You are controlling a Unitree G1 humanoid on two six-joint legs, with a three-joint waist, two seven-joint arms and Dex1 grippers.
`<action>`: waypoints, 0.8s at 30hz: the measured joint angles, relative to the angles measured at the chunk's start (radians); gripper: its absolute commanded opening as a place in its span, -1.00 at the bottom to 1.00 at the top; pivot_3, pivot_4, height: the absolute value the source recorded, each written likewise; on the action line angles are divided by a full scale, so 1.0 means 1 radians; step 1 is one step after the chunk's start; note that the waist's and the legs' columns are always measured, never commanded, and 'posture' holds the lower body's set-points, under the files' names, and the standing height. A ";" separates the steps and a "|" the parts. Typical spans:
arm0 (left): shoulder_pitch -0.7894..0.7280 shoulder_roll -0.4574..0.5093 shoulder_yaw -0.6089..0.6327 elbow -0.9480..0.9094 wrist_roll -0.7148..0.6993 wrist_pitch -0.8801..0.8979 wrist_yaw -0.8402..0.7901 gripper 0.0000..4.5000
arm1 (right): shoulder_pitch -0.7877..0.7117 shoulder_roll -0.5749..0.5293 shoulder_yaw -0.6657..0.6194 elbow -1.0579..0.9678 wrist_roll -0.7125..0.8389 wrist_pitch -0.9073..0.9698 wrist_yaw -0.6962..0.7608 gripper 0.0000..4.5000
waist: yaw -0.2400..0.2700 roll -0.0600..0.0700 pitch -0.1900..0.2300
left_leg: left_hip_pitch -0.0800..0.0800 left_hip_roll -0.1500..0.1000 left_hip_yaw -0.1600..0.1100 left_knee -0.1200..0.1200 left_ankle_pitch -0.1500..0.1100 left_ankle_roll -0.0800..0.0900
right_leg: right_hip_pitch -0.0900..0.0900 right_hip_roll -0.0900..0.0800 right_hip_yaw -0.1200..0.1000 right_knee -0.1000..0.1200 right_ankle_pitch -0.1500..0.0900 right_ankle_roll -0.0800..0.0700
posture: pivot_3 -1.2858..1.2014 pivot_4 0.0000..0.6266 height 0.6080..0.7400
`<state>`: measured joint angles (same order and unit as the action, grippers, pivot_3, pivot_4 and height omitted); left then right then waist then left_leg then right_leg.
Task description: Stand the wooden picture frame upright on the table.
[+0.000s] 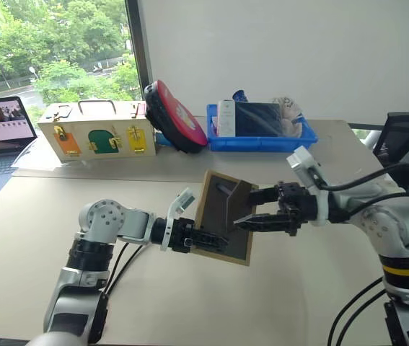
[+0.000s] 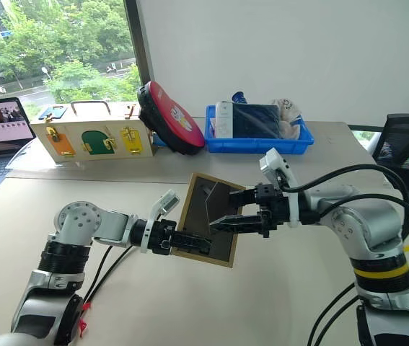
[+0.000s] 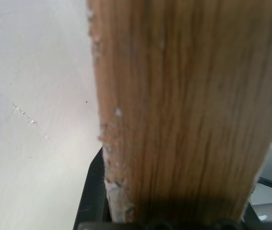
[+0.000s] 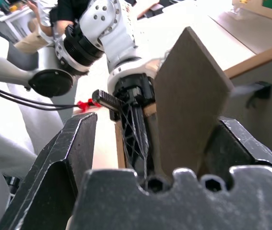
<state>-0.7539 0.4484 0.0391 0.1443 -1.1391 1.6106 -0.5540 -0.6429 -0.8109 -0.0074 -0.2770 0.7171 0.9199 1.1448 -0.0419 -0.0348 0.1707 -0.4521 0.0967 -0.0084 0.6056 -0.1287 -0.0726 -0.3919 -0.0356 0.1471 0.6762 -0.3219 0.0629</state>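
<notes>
Our left gripper point(image 1: 205, 238) clamps the wooden picture frame point(image 1: 225, 217); right gripper point(image 1: 251, 209), jaws spread around its fold-out stand point(image 2: 218, 204), could overfold it.

- Reaching in from the left with the left arm, forearm lying nearly level, left gripper point(image 1: 205, 238) pointing toward the right and tilting slightly downward.
- Clamping with the left gripper on the left side edge of the wooden picture frame point(image 1: 222, 216), black fingers point(image 2: 193, 243) lying across that edge, holding it tilted above the counter point(image 1: 283, 288).
- Reaching in from the right with the right arm, elbow bent, wrist turned so the right gripper point(image 1: 251, 209) is pointing leftward and slightly down.
- Spreading the right gripper's two fingers point(image 4: 73, 148) wide, straddling the frame's fold-out stand point(image 4: 188, 96) without pinching it.
</notes>
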 measured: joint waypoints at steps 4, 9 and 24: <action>-0.036 0.011 0.040 0.062 -0.010 0.000 -0.008 -0.67 | 0.005 -0.052 0.022 0.065 -0.156 -0.147 -0.041 0.68 | -0.001 0.000 0.000 | 0.000 0.000 0.000 0.000 0.000 0.000 | 0.000 0.000 0.000 0.000 0.000 0.000 | 0.03 -0.52 0.66; -0.066 0.011 0.084 0.138 -0.078 0.000 -0.010 -0.67 | 0.049 -0.076 0.104 0.305 -0.604 -0.810 -0.230 0.68 | 0.002 0.000 0.000 | -0.004 -0.002 0.000 0.000 0.000 0.000 | -0.003 -0.002 -0.001 -0.001 0.000 0.001 | 0.03 -0.52 0.66; -0.102 -0.002 0.068 0.183 -0.158 0.000 0.021 -0.67 | 0.061 0.037 0.161 0.467 -1.526 -1.765 -1.147 0.68 | 0.005 0.000 0.000 | -0.003 -0.004 -0.001 0.002 0.002 -0.002 | -0.004 -0.004 -0.001 0.005 0.000 0.000 | 0.03 -0.52 0.66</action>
<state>-0.8555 0.4461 0.1075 0.3270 -1.2974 1.6109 -0.5331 -0.5815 -0.7741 0.1540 0.1898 -0.8084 -0.8450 -0.0018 -0.0373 -0.0346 0.1709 -0.4555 0.0929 -0.0094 0.6074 -0.1267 -0.0745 -0.3954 -0.0394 0.1465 0.6811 -0.3220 0.0633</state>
